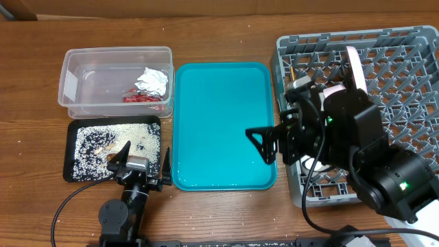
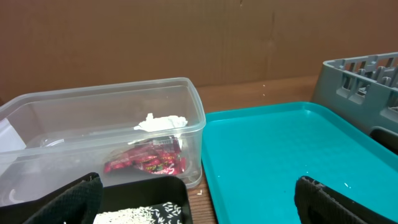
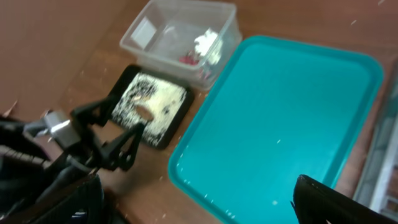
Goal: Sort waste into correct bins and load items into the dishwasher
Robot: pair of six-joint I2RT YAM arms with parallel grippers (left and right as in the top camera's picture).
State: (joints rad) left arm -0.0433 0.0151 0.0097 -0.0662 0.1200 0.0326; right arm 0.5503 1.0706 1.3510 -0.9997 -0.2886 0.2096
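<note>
The clear tub at the far left holds the crumpled white tissue and the red-and-white wrapper; both also show in the left wrist view, the tissue and the wrapper. The black tray in front of it holds the grainy food scraps. The grey dish rack at the right holds an upright pink plate; other items are hidden by the right arm. My left gripper is open and empty at the black tray's near right corner. My right gripper is open and empty over the teal tray's right edge.
The teal serving tray lies between the bins and the rack, with only a few specks on it. The right arm covers the rack's near left part. Bare wooden table runs along the front edge.
</note>
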